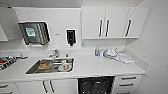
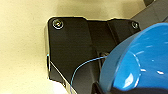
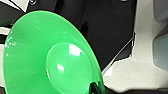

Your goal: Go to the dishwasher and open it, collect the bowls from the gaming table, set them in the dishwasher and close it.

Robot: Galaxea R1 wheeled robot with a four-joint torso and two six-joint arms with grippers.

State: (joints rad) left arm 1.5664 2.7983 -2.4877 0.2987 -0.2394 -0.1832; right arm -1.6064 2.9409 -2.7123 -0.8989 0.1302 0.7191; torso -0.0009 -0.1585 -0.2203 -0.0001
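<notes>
The head view faces a white kitchen surface (image 1: 100, 67) with a steel sink (image 1: 50, 65). Below the surface, the dishwasher (image 1: 95, 85) stands open, dark inside. In the left wrist view the left tool holds a blue bowl (image 2: 140, 60) by its rim; in the right wrist view the right tool holds a lime-green bowl (image 3: 50, 57). White cupboards (image 1: 113, 22) hang above.

The head view is bright and evenly lit, the white table (image 1: 100, 66) nearly washed out, and the whole scene is soft. The wall cabinets (image 1: 113, 22) bow outward at the far right edge. Small white glints sit on the blue bowl (image 2: 142, 62) and the green bowl (image 3: 50, 57), both large and blurred.
</notes>
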